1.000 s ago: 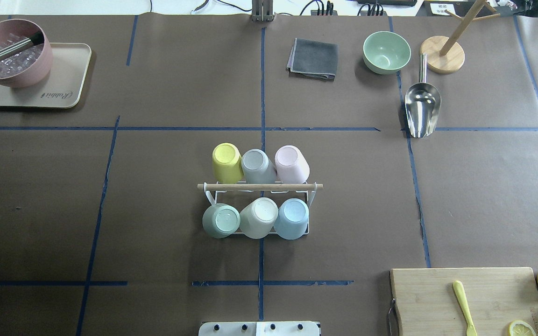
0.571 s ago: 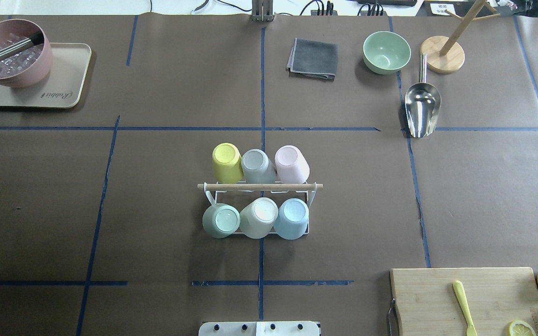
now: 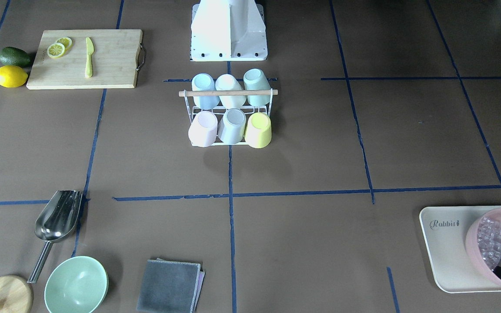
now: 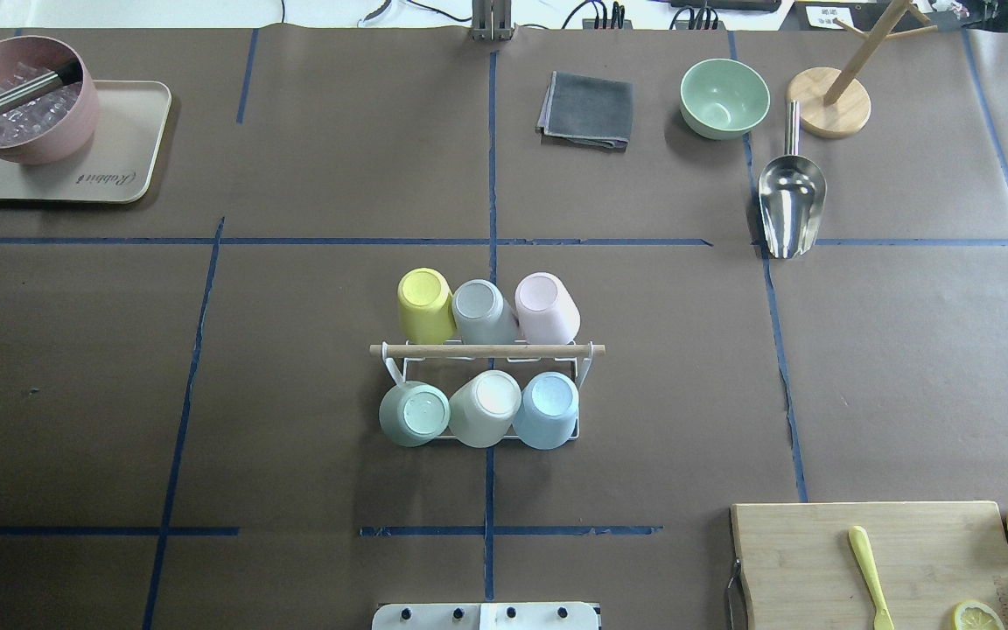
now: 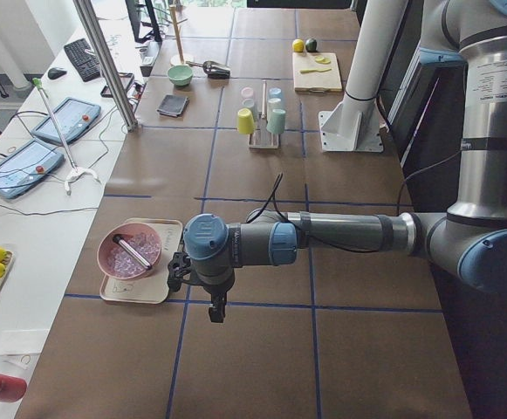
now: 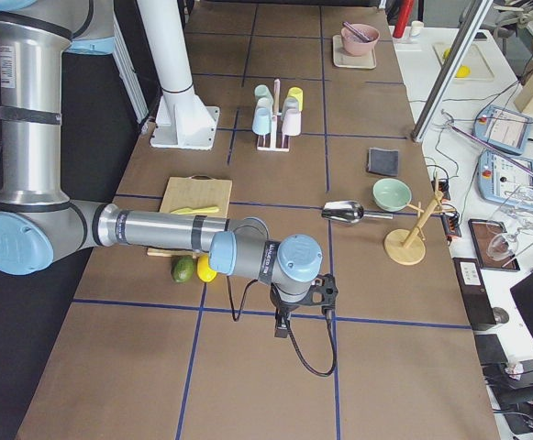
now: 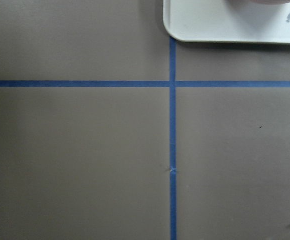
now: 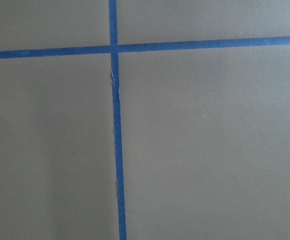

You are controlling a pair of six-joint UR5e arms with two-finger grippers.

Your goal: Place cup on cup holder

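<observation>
- White wire under a light wooden rod: that is the cup holder (image 4: pixel 486 350), standing mid-bench (image 4: pixel 294 420), just ahead of the robot's base.
- Six cups sit upturned on it in two rows of three.
- Beyond the rod are the yellow cup (image 4: pixel 424 304), grey cup (image 4: pixel 482 311) and pink cup (image 4: pixel 546 307).
- On the robot's side are the green cup (image 4: pixel 415 414), cream cup (image 4: pixel 486 408) and blue cup (image 4: pixel 548 409).
- No loose cup shows anywhere on the bench and every place on the holder looks taken, so I judge the placing step done.
- The left tool (image 5: pixel 217 312) hangs over bare bench beside the tray (image 4: pixel 119 175), well apart from the holder.
- The right tool (image 6: pixel 283 328) hangs over bare bench near the lemon (image 6: pixel 206 268), equally far off.
- Only the side views show either tool, and both are spread open.
- The next move calls for little. Placing any further cup would first need a freed prong.
</observation>
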